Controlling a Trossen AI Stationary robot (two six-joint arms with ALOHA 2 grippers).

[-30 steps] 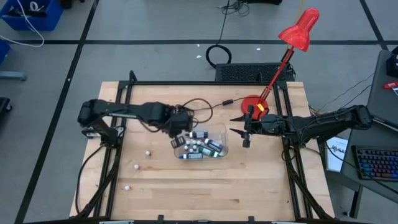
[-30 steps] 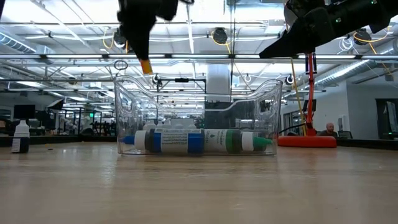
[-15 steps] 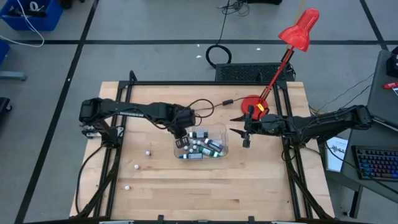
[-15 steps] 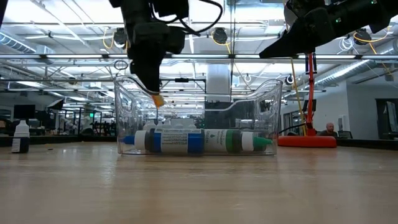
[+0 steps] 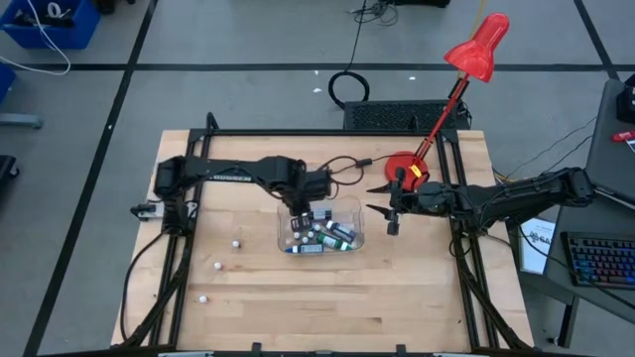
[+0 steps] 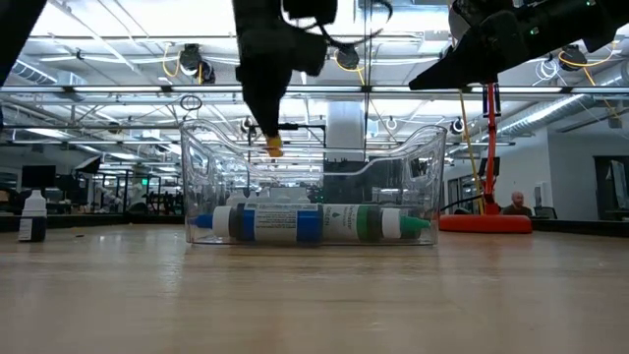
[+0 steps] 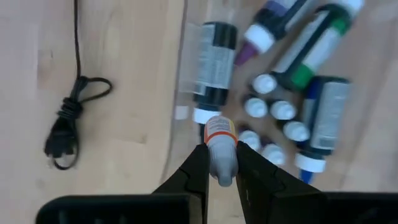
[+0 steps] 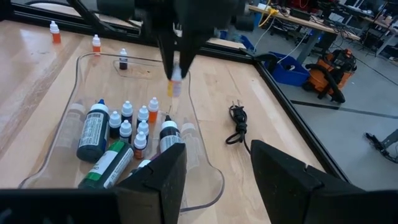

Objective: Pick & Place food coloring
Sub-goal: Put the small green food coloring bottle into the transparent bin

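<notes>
Food coloring, namely one tiny whitish bottle with an orange band and cap (image 7: 219, 148), is pinched between the left gripper's (image 7: 221, 163) two dark fingers, cap pointing down; it hangs right above the clear plastic tub (image 5: 352, 220), over the tub's far-left part where the wall curves (in the low view it sits level with the tub's rim). A second ago that gripper was over the tub's left edge with the same bottle; now it has moved a little further in and down, so the carry looks nearly done and what's left is probably just letting go. Inside the tub lie several larger dark, green and blue bottles (image 7: 213, 63) plus a cluster of small white-capped ones (image 7: 273, 109); three more small bottles (image 5: 235, 243) stand on the wooden table (image 5: 397, 297) well left of the tub, so more trips seem likely. The right gripper (image 5: 389, 213) hovers just right of the tub, fingers apart, empty, and hasn't budged.
</notes>
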